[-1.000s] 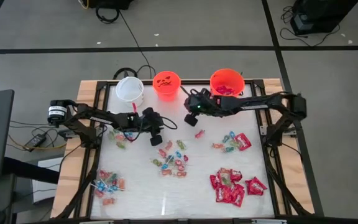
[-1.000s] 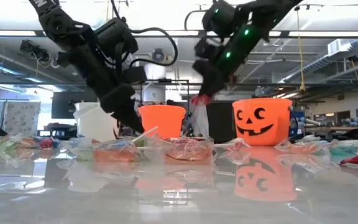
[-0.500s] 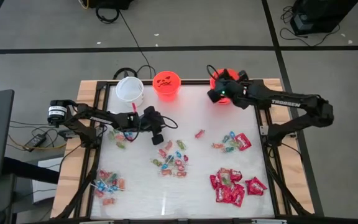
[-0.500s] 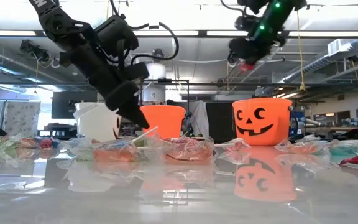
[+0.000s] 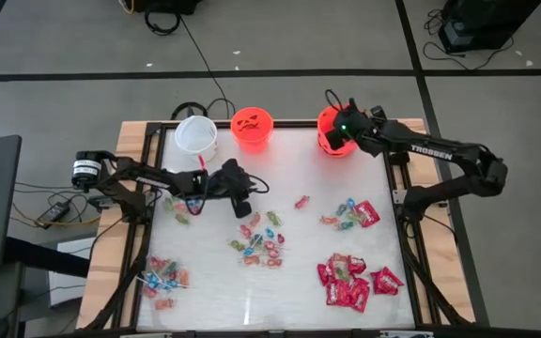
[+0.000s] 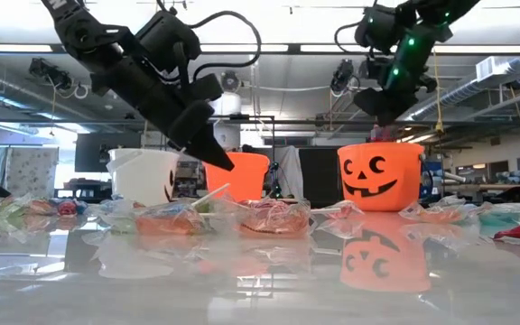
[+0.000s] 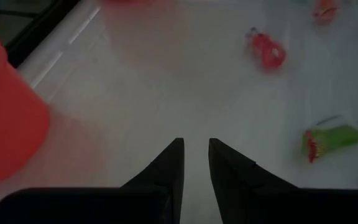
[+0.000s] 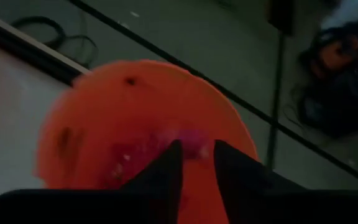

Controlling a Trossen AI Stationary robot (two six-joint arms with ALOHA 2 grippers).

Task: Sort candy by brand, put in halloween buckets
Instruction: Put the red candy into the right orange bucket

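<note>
Orange, the larger jack-o'-lantern bucket [image 5: 342, 128] lies directly below the right gripper [image 8: 196, 163], whose fingers stand parted and empty. Left gripper [image 7: 195, 163], slightly parted, grasps nothing above the bench [image 5: 299, 291].

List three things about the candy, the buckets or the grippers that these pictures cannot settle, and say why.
- Brands on the red packets: too small in the high view.
- Contents of the large orange bucket: blurred in the right wrist view, partly covered by the right gripper.
- Outer back of the white bucket: its wall hides it in the low view.
</note>
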